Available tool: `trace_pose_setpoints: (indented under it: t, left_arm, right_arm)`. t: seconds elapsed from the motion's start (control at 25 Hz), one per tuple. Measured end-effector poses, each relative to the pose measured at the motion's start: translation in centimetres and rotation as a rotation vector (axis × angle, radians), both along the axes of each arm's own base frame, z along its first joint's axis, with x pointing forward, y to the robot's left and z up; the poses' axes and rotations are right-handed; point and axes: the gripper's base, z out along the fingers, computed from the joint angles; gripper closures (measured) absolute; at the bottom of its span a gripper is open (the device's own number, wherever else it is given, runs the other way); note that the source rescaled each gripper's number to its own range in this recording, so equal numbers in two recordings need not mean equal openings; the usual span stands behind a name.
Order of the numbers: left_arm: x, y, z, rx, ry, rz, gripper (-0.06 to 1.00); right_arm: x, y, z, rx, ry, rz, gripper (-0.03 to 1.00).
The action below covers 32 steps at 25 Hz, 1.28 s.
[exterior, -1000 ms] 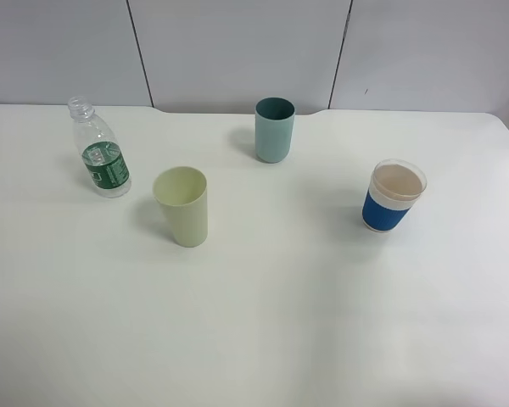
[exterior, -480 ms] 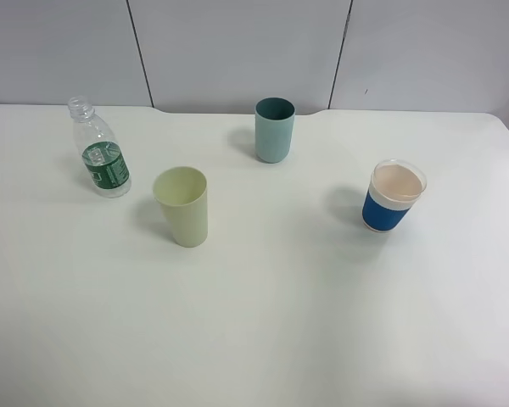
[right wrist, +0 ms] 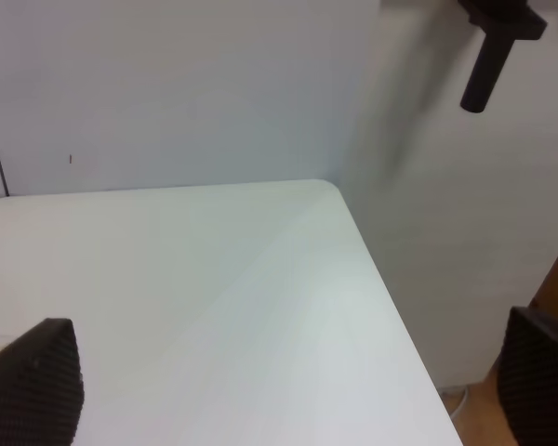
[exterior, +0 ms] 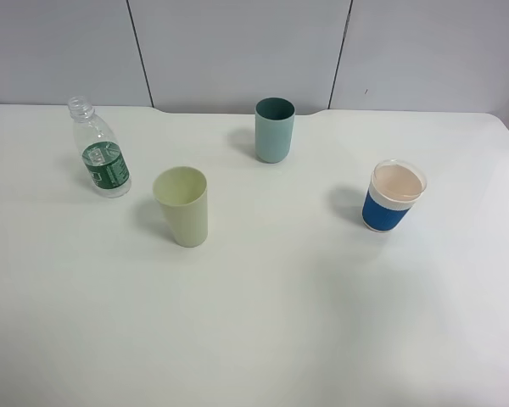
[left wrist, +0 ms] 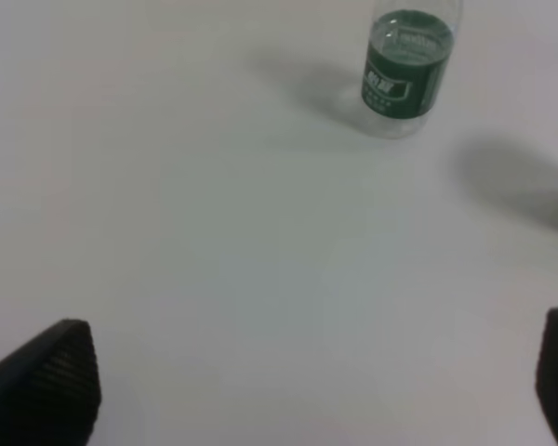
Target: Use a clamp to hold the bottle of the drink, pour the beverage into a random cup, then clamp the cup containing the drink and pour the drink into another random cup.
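The bottle of the drink stands upright and uncapped at the table's back left, clear with a green label. Its beverage is too clear to make out. The pale yellow-green cup stands just right of it and nearer the front. The teal cup stands at the back middle. Neither gripper shows in the high view. In the left wrist view the bottle stands well ahead of my left gripper, whose jaws stand open over bare table. My right gripper is open too, facing the table's far right corner, away from the cups.
A white cup with a blue sleeve stands at the right. The white table ends at a grey panelled wall behind. Its right edge drops to the floor, and a dark rod hangs above there.
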Motion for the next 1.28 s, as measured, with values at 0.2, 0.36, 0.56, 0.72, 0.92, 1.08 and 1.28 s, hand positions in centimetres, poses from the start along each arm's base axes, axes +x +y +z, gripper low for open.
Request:
trace_pose_setpoints:
  t: [0.2,0.36,0.56,0.72,0.92,1.08,1.28]
  left_arm:
    - [0.0,0.0,0.0,0.000,0.000,0.000,0.07]
    - [0.0,0.0,0.0,0.000,0.000,0.000,0.07]
    - [0.0,0.0,0.0,0.000,0.000,0.000,0.07]
    - [0.0,0.0,0.0,0.000,0.000,0.000,0.07]
    - [0.0,0.0,0.0,0.000,0.000,0.000,0.07]
    - [0.0,0.0,0.0,0.000,0.000,0.000,0.07]
    - [0.0,0.0,0.0,0.000,0.000,0.000,0.07]
  right_arm:
    - [-4.1,0.6,-1.1,0.003,-0.045,-0.013,0.07]
    - [-4.9,0.7,-2.4,0.032,0.067,-0.025,0.07]
    - [-4.7,0.6,-4.4,0.065,0.216,-0.036,0.07]
    - [-4.2,0.5,-5.8,0.080,0.282,-0.034,0.07]
    - [-4.2,0.7,-5.8,0.093,0.285,-0.021,0.07]
    - [-4.3,0.8,-6.0,0.106,0.305,-0.015,0.07]
    - [-4.3,0.8,-6.0,0.107,0.306,-0.014,0.07]
